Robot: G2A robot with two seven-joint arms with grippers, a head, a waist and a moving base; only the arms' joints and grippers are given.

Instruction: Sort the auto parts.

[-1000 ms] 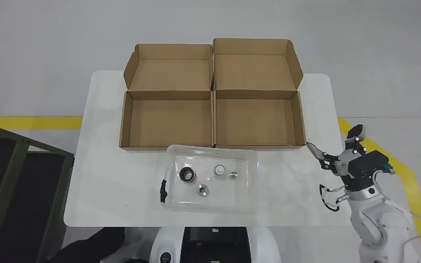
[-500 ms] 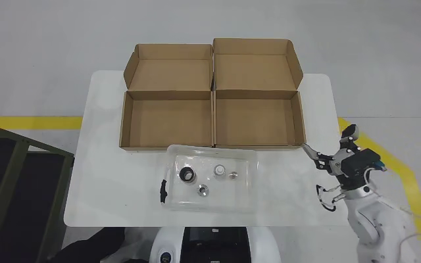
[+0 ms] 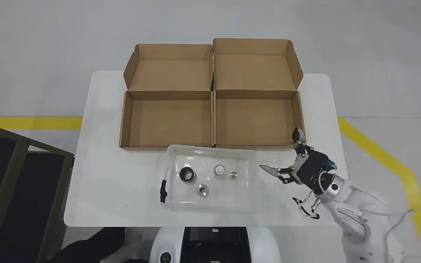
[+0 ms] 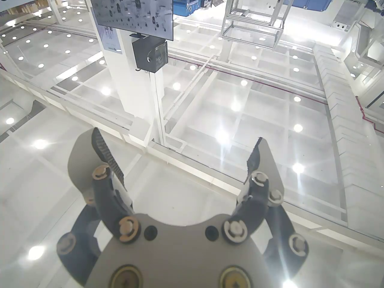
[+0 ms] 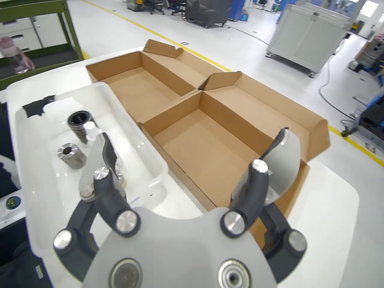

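Right fingers [image 5: 286,154] apart — white part [image 5: 90,127] half-hidden

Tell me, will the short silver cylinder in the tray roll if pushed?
Probably not: the cylinder stands on its flat end, so it should slide. Tipped over, its round side could roll until the tray wall stops it. It looks like thick metal, so likely heavy.

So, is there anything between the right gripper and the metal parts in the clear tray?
Only the clear tray's own wall. The open right gripper is beside the tray's end, and the metal parts lie inside, uncovered from above. Nothing else visible stands between them.
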